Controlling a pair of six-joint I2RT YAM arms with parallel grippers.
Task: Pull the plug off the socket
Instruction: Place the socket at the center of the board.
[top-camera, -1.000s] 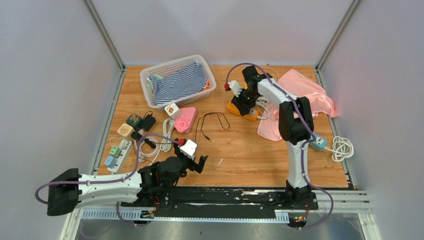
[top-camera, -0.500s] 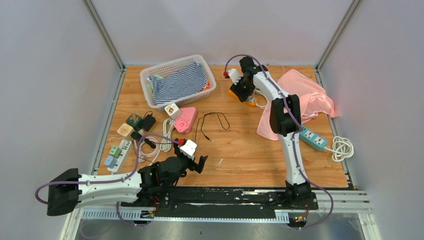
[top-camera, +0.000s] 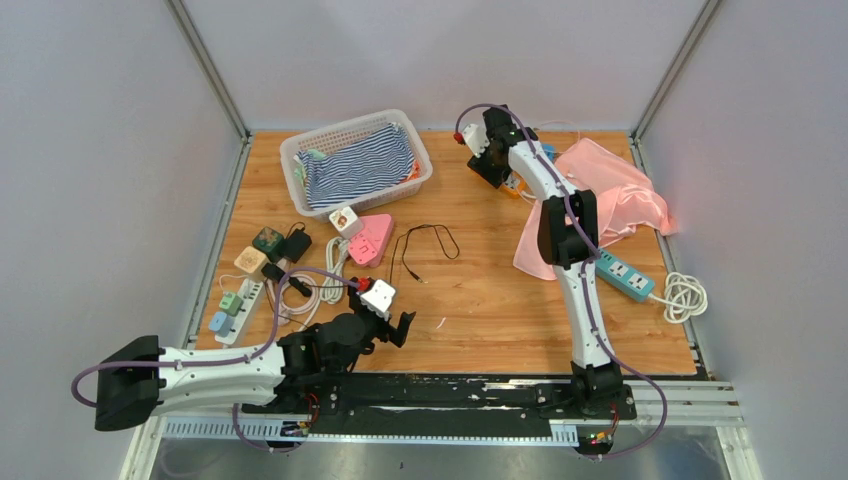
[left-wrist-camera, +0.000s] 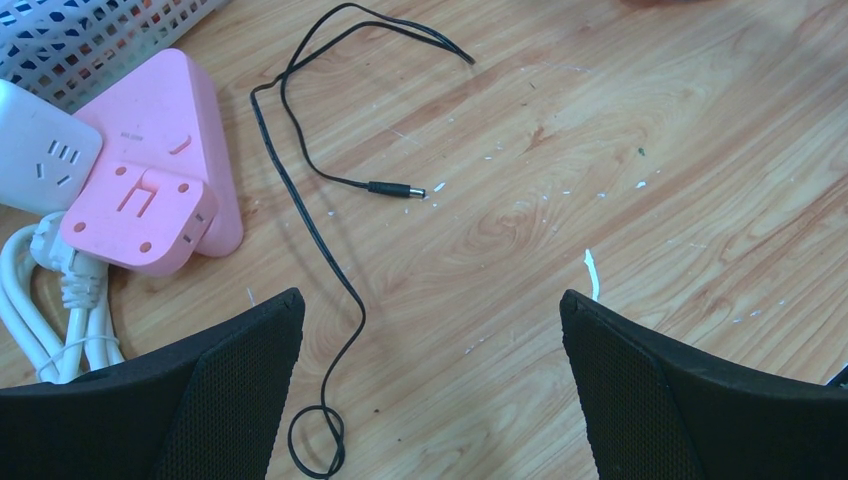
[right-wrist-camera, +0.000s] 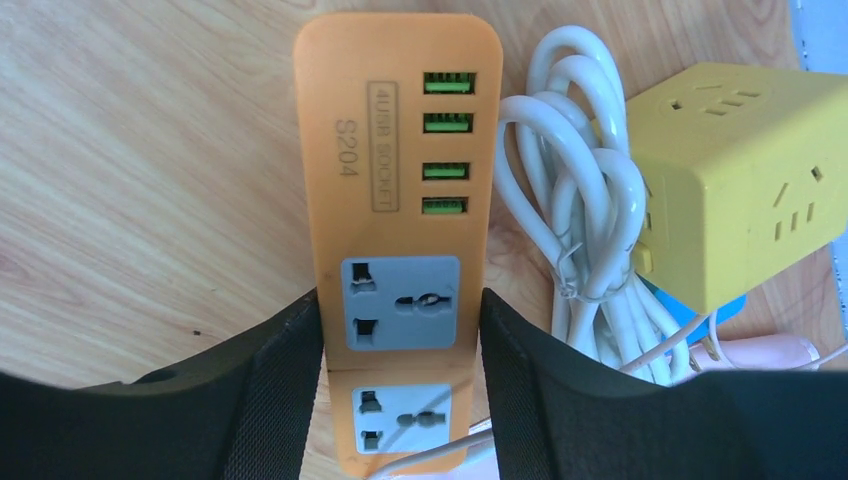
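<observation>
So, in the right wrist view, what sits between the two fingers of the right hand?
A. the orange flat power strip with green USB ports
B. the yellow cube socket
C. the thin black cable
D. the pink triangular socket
A: the orange flat power strip with green USB ports runs between the black fingers of the right hand, which touch its two long sides; the yellow cube socket lies outside them.

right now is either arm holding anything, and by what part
The right gripper clamps the orange power strip by its long sides, near its socket end. The left gripper is open and empty.
</observation>
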